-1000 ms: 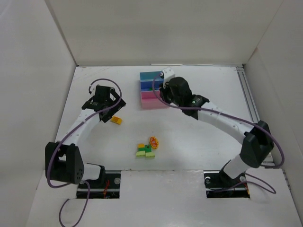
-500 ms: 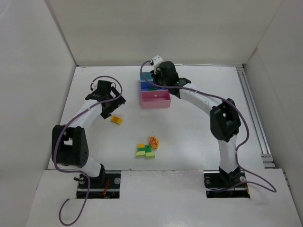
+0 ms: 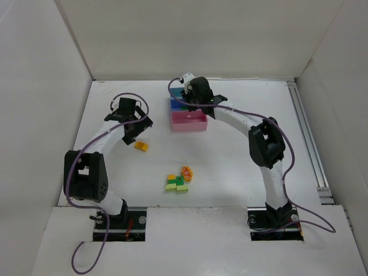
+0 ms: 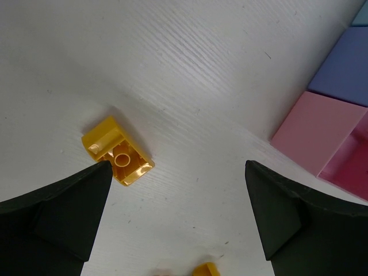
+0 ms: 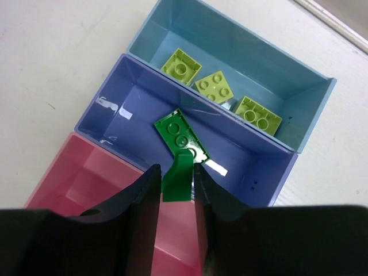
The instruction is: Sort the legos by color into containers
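Note:
My right gripper [image 5: 175,169] is opening to let go of a dark green lego [image 5: 177,183], still between its fingers above the blue tray [image 5: 121,92]. A flat dark green lego [image 5: 179,135] lies in that tray. The teal tray [image 5: 172,26] holds three light green legos [image 5: 214,87]. The pink tray [image 5: 63,172] shows nothing inside. My left gripper [image 4: 177,167] is open and low over the table. A yellow-orange lego [image 4: 118,154] lies upside down by its left finger [image 4: 69,207]. In the top view the left gripper [image 3: 132,135] is just above that lego [image 3: 141,146].
A small heap of green, light green and yellow legos [image 3: 177,183] with an orange piece [image 3: 187,172] lies mid-table toward the front. Another orange bit [image 4: 207,269] shows at the bottom of the left wrist view. White walls enclose the table.
My right arm has swung back from over the pink tray to over the blue tray, its elbow folding upward. The left arm's elbow drew back; its gripper stays near the yellow-orange lego.

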